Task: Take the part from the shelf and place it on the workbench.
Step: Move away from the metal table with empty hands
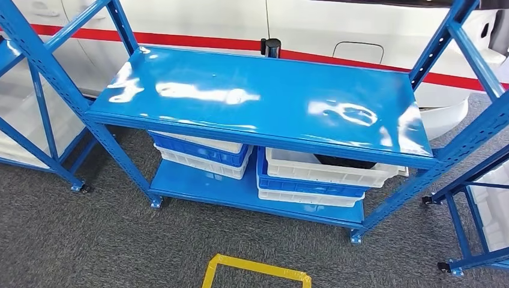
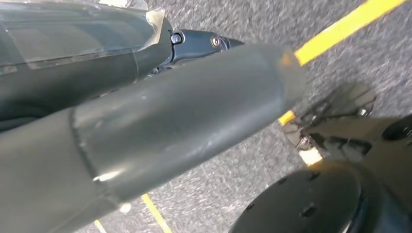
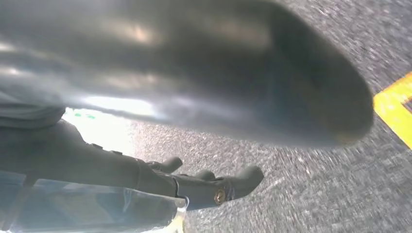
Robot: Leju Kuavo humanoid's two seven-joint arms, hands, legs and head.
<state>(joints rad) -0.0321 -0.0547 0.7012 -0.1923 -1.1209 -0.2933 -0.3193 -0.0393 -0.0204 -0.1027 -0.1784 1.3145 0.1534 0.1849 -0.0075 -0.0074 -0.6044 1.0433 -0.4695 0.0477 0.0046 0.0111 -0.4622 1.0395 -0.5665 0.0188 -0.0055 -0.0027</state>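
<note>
dark part (image 1: 345, 161) lies crosswise in white bin (image 1: 324, 168); both hands' finger spread unclear.

Workshop: blue steel racking (image 1: 264, 102), stacked parts bins (image 1: 324, 174), floor tape (image 1: 255, 267).

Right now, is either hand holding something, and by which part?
Nothing is held. The left hand and the right hand hang over the grey carpet floor, with nothing between the fingers.
</note>
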